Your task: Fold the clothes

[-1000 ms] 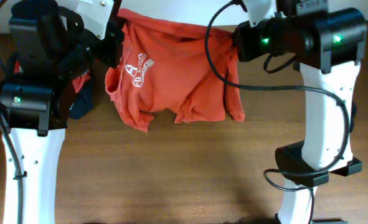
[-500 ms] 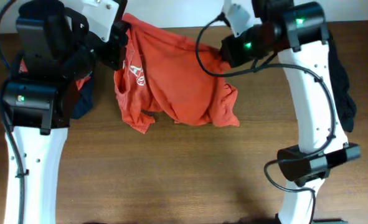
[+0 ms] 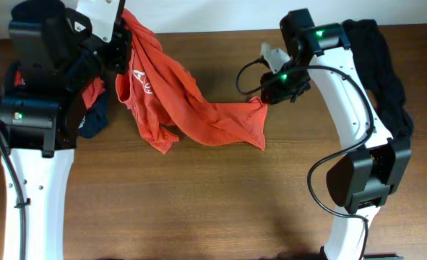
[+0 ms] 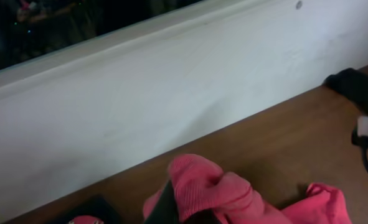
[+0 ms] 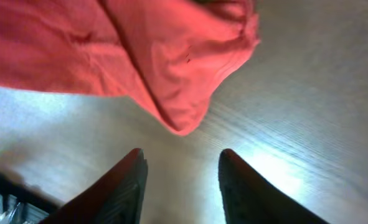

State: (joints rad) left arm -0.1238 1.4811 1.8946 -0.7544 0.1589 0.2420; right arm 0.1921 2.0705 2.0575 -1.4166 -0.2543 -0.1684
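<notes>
Overhead shot had 1 orange-red T-shirt [image 3: 191, 112] strung out across the wooden desk [image 3: 213, 202]. Its top corner was hauled up at the back left and the rest trailed down to the right, with the far edge lying flat on the wood. A white print [image 3: 142, 83] showed on the bunched, lifted part.

Besides that I counted 1 navy garment [image 3: 94, 123] heaped by the left arm [image 3: 32, 166]. A bit of red cloth [image 3: 94, 94] was poking out just above it, and I couldn't tell if that was a separate shirt. There was also 1 black garment [image 3: 386, 79] draped along the back right, beside the right arm [image 3: 358, 144].

So 2 end effectors. The left end effector [image 3: 121, 40] was clamped fully closed on the raised corner of the orange-red T-shirt. The left wrist view showed the fabric wadded up right at the fingers, with the white wall [image 4: 171, 81] behind it.

The right end effector [image 5: 182, 155] was partly open. Both dark fingers [image 5: 124, 183] stood apart with only bare desk between them, gripping nothing. In the right wrist view the T-shirt's rounded edge sat just past the fingertips and didn't look to be touching them. From overhead, that end effector sat right next to the shirt's right-hand end.
</notes>
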